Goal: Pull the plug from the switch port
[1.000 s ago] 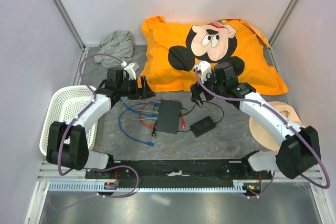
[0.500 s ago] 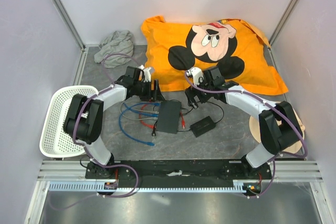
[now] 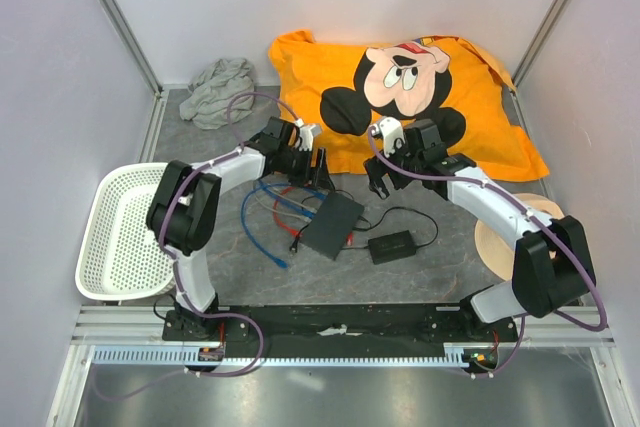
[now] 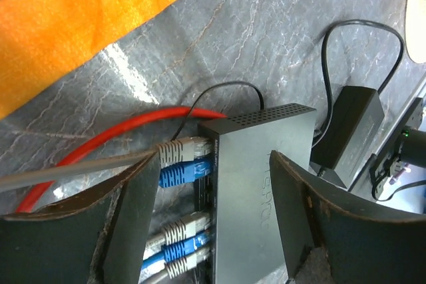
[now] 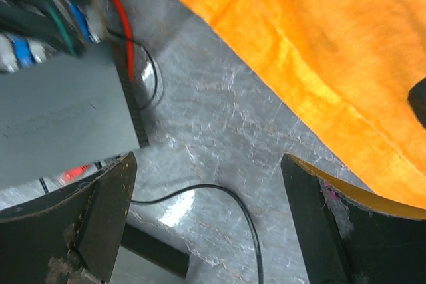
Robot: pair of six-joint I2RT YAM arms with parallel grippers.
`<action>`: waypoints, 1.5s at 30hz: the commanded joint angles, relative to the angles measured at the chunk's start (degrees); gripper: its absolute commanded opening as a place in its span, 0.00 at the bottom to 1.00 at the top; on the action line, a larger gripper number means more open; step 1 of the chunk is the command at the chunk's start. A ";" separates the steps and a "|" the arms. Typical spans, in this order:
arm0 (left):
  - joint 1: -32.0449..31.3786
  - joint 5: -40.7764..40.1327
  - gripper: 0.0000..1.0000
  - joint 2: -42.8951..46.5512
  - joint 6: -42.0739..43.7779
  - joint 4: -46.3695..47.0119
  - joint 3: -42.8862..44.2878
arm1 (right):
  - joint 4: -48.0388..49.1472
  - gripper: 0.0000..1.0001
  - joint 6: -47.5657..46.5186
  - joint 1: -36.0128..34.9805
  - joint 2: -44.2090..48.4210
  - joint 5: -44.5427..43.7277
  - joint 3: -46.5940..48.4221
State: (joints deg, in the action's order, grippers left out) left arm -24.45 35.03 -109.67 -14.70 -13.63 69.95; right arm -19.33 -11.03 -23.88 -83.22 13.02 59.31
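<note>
While left gripper straddles switch port edge, right gripper wide over table

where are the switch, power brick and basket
switch [image 3: 332, 225], top view, middle of its top
power brick [image 3: 391, 246], top view, middle of its top
basket [image 3: 125, 247], top view, bare floor inside

r wrist: switch blurry, cut off at left edge
</note>
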 commanded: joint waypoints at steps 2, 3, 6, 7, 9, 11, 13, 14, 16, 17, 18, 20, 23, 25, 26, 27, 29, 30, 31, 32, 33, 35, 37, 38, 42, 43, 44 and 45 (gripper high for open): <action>1.16 -0.22 0.76 8.93 3.62 -3.06 -0.52 | -1.67 0.98 -5.14 0.15 0.69 -0.45 -2.70; 1.24 -0.40 0.76 11.38 3.71 -3.42 -0.78 | -2.11 0.98 -5.67 0.15 0.78 0.60 -2.79; 1.33 -0.66 0.77 14.74 2.92 -4.21 -1.83 | -2.82 0.97 -6.46 0.15 1.48 2.79 -3.58; 1.24 -0.83 0.78 16.57 2.57 -4.21 -2.88 | -2.90 0.96 -6.38 0.06 1.83 3.07 -3.85; 1.24 -0.66 0.80 17.99 1.34 -3.60 -4.99 | -2.90 0.96 -5.68 0.15 2.10 3.42 -4.38; 1.16 -0.13 0.80 18.96 1.43 -3.25 -6.40 | -3.25 0.94 -5.06 0.06 2.45 4.29 -4.64; 1.16 0.13 0.80 19.31 1.25 -1.32 -9.12 | -4.56 0.92 -4.97 -0.03 2.71 6.39 -4.82; 1.07 0.48 0.79 19.32 0.56 -0.27 -10.18 | -5.01 0.90 -5.06 -0.20 2.63 7.02 -5.34; 0.98 2.40 0.75 19.23 -0.67 3.68 -13.17 | -5.62 0.88 -5.14 -0.64 1.84 8.07 -5.96; 0.72 2.85 0.70 19.23 -1.99 4.74 -14.05 | -5.72 0.85 -4.97 -1.08 1.57 9.21 -6.39; 0.63 3.38 0.65 19.31 -2.35 6.23 -15.79 | -5.72 0.84 -4.80 -1.26 1.13 9.83 -6.49; 0.19 5.31 0.40 20.02 -2.35 9.49 -17.30 | -4.67 0.80 -3.74 -1.43 -0.45 10.54 -7.01; -0.34 7.60 0.04 18.71 -2.35 10.55 -18.97 | -3.17 0.75 -2.16 -1.43 -3.17 12.02 -6.58; -1.47 7.78 0.02 17.83 -2.18 10.81 -19.77 | -2.38 0.71 -1.46 -1.52 -4.66 13.17 -5.79; -1.92 7.78 0.02 17.30 -1.83 11.08 -19.85 | -2.20 0.69 -1.11 -1.78 -5.11 13.52 -4.91; -2.79 7.69 0.02 15.90 -1.65 11.17 -19.77 | -1.68 0.68 -1.02 -1.96 -5.81 13.70 -4.56; -3.32 7.43 0.01 14.40 -1.74 11.43 -19.59 | -1.41 0.67 -0.93 -2.31 -6.34 13.88 -3.59; -3.41 7.08 0.02 12.91 -2.00 11.43 -19.33 | -1.41 0.66 -0.84 -2.49 -6.60 14.05 -3.41; -3.41 5.68 0.02 12.29 -2.44 11.60 -19.15 | -1.58 0.66 -0.84 -2.75 -7.39 13.97 -3.06; -3.41 5.06 0.01 11.59 -2.53 11.52 -18.89 | -1.50 0.66 -0.66 -2.75 -7.74 13.97 -2.97; -3.41 3.57 0.02 10.19 -2.53 11.52 -18.63 | -1.15 0.66 0.47 -2.75 -8.27 13.88 -2.97; -3.50 0.85 0.02 8.69 -2.53 10.21 -17.40 | -0.36 0.65 2.06 -2.84 -8.54 14.23 -3.15; -3.50 -1.62 0.02 6.93 -2.00 9.50 -16.61 | -0.09 0.63 2.50 -3.10 -8.71 15.02 -2.97; -3.50 -1.71 0.02 6.49 -1.91 9.15 -15.82 | -0.09 0.62 2.50 -3.19 -8.80 15.02 -2.88; -3.50 -1.28 0.02 4.90 -2.53 8.44 -15.02 | 0.08 0.56 1.89 -3.19 -9.77 14.58 -2.62; -3.50 -1.19 0.02 4.55 -2.70 8.44 -15.02 | 0.17 0.55 1.89 -3.28 -9.77 14.49 -2.53; -3.50 -1.27 0.01 4.46 -2.70 8.53 -14.85 | 0.17 0.55 1.89 -3.37 -9.94 14.49 -2.36; -3.50 -1.19 0.02 4.38 -2.79 8.36 -14.85 | 0.43 0.55 1.89 -3.63 -10.03 14.41 -2.09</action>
State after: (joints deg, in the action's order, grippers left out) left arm -27.99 39.55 -102.59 -17.78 -4.08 54.92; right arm -20.86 -9.41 -26.85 -92.62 26.26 54.65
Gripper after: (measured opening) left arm 0.022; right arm 0.556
